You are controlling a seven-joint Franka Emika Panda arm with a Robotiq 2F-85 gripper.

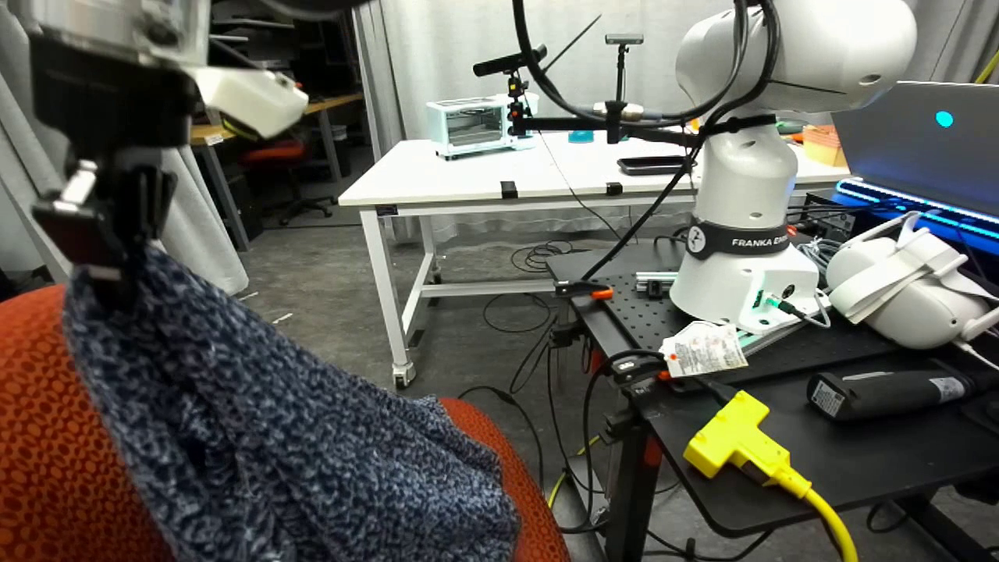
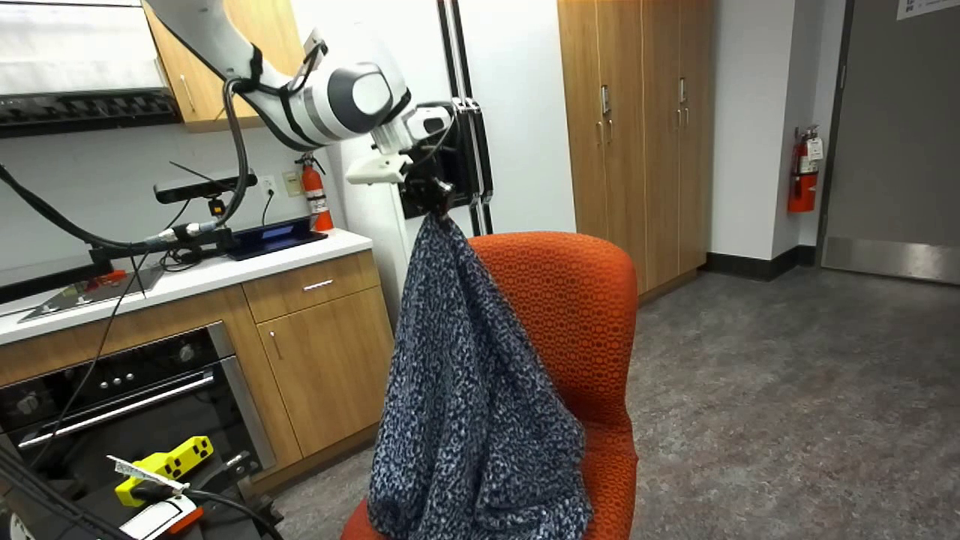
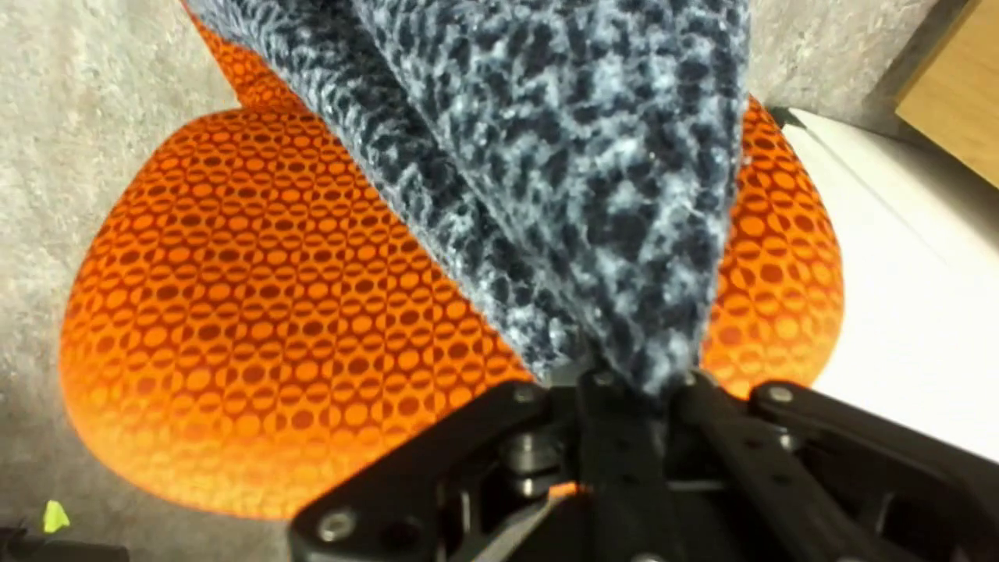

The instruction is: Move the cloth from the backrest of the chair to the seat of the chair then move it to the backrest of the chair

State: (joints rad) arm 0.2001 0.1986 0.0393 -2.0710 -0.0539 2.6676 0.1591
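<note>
Jaws pinch the gathered cloth [image 2: 480,405] near the backrest [image 2: 574,315].

Past the edge of the black bench [image 1: 866,468] nearest the chair [image 1: 47,421], the cloth [image 1: 312,445] is hiding much of the seat [image 2: 611,480] and running off the bottom of both exterior views. In the wrist view the gripper [image 3: 646,382] is hiding the cloth's pinched tip. By that edge a white tag [image 1: 706,351] is bearing print too small to read.
</note>
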